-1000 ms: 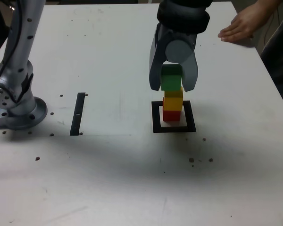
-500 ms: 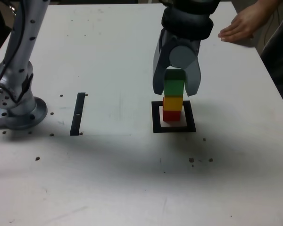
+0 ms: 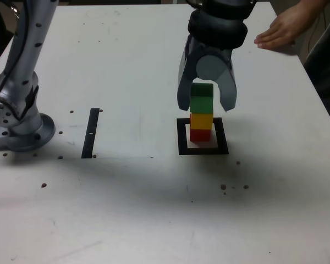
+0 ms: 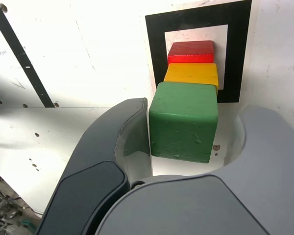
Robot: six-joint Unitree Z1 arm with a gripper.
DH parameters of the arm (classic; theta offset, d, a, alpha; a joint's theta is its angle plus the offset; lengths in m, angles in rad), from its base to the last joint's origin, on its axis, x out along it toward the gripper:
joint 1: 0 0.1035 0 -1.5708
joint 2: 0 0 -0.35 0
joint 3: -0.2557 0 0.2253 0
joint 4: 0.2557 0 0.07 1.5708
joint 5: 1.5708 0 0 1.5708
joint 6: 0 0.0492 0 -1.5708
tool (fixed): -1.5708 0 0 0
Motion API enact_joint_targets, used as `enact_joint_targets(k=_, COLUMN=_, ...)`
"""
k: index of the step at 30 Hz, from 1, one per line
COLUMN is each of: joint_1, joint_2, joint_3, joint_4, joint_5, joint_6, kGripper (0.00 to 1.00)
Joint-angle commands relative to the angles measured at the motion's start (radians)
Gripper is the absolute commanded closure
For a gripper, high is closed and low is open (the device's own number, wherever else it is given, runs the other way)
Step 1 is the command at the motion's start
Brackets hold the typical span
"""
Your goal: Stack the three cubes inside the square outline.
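Note:
Inside the black square outline (image 3: 181, 138) (image 4: 157, 29) the three cubes stand in one column. The red cube (image 3: 200, 135) (image 4: 191, 51) is at the bottom, the yellow cube (image 3: 201, 120) (image 4: 191, 74) sits on it, and the green cube (image 3: 202, 98) (image 4: 183, 122) rests on top. My gripper (image 3: 205, 107) (image 4: 196, 110) hangs over the stack, open, with one finger on each side of the green cube. In the wrist view a gap shows between the green cube and one finger, while the other finger lies close against it.
A thin black strip (image 3: 91, 132) (image 4: 19, 54) lies to the exterior view's left of the outline. The arm's base (image 3: 22, 129) stands at the far left. A person's hand (image 3: 280, 27) rests on the table's far right corner. Small dark specks dot the white tabletop.
The green cube came down onto the yellow one. The jaws have since spread apart and let go of it.

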Motion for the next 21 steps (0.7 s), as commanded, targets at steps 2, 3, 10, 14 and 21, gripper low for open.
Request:
enact_joint_targets(k=2, joint_1=0.002, joint_2=0.002, joint_3=0.003, joint_4=0.003, joint_5=0.001, joint_6=0.003, kGripper=0.0)
enact_joint_targets(k=3, joint_1=0.002, joint_2=0.0, joint_3=0.003, joint_4=0.003, joint_5=0.002, joint_6=0.003, kGripper=0.0)
enact_joint_targets(k=10, joint_1=0.002, joint_2=-0.075, joint_3=0.04, joint_4=0.001, joint_5=0.029, joint_6=-0.006, kGripper=0.0)
enact_joint_targets(k=14, joint_1=0.002, joint_2=-0.161, joint_3=0.102, joint_4=0.001, joint_5=0.053, joint_6=-0.018, kGripper=0.0)
enact_joint_targets(k=21, joint_1=0.002, joint_2=-0.31, joint_3=0.289, joint_4=-0.029, joint_5=0.084, joint_6=-0.033, kGripper=0.0)
